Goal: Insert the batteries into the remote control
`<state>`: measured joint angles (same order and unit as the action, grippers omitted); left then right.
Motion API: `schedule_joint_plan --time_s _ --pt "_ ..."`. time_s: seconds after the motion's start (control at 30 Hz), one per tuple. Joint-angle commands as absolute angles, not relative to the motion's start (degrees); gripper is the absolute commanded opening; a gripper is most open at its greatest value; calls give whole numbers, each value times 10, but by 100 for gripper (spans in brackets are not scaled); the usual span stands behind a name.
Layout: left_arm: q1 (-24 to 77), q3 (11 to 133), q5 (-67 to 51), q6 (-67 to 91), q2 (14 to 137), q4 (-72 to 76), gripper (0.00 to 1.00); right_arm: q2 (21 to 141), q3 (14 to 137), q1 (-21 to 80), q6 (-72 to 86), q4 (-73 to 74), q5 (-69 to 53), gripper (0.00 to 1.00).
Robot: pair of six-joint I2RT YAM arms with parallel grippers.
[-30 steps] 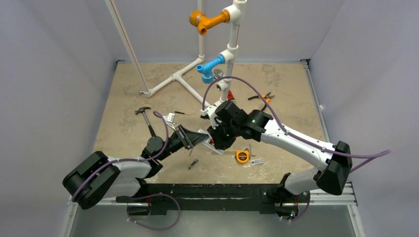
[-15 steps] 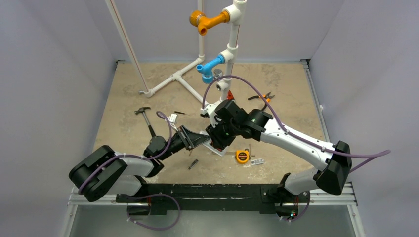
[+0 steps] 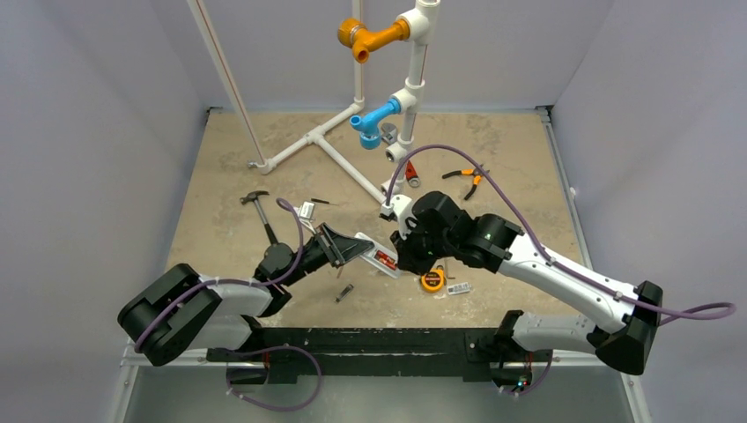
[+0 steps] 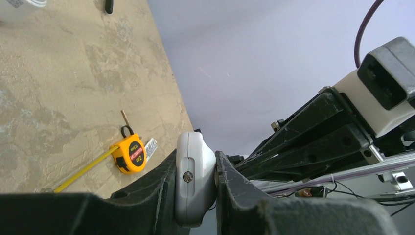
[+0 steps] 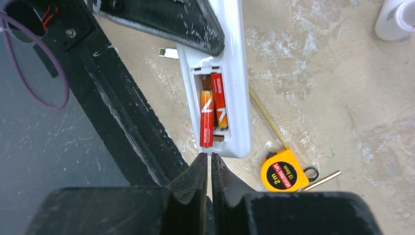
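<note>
Your left tool (image 4: 195,171) pinched the remote (image 5: 238,98) by one end. Your right tool (image 5: 210,159), pressed together, sat just off its free end, in line with the batteries (image 5: 213,110).

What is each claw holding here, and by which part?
Left claw clamps the remote by the end away from the batteries. Right claw is shut on nothing, its tips near the remote's other end.

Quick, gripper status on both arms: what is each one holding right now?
Left gripper: shut on the slim white plastic remote control.
Right gripper: shut, holding nothing.
</note>
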<state>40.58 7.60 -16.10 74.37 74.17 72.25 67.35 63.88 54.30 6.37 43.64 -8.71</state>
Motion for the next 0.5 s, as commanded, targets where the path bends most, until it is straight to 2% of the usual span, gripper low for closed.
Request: schedule_joint_plan --time_s 0.0,0.07,0.47 --pt "406 85 -165 734 720 740 0 645 617 541 60 421 -113 3" --pt "405 88 -168 733 719 735 0 645 615 541 60 422 -113 0" --pt "406 88 -164 732 719 732 0 665 615 542 54 435 -122 0"
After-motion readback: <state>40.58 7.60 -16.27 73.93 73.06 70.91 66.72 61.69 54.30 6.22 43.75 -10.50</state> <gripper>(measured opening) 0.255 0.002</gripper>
